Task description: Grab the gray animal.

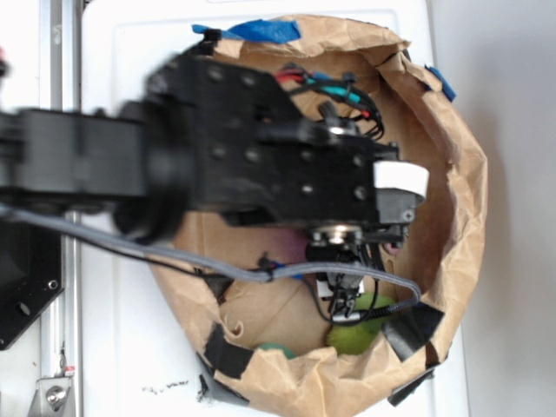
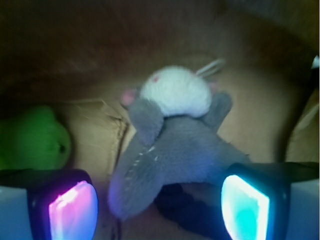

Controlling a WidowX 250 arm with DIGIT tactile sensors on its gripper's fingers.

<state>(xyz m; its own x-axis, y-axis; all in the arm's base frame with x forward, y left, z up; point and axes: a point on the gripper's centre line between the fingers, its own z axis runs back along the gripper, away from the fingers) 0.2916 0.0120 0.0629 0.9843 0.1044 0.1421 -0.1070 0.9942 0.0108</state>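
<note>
In the wrist view the gray animal point(image 2: 170, 145), a plush mouse with a white face and pink ears, lies on the brown paper floor of the bag point(image 2: 260, 115). Its lower body reaches down between my two glowing pads, the pink one point(image 2: 75, 210) at left and the cyan one point(image 2: 245, 207) at right. My gripper point(image 2: 160, 210) is open, with a gap between each pad and the plush. In the exterior view the black arm point(image 1: 261, 148) hangs over the bag and hides the mouse.
A green plush toy point(image 2: 32, 137) lies left of the mouse, also seen as green plush point(image 1: 360, 330) under the arm. A dark rope-like shape point(image 2: 185, 207) lies under the mouse's body. The paper bag's crumpled rim point(image 1: 452, 200) rings the space, patched with black and blue tape.
</note>
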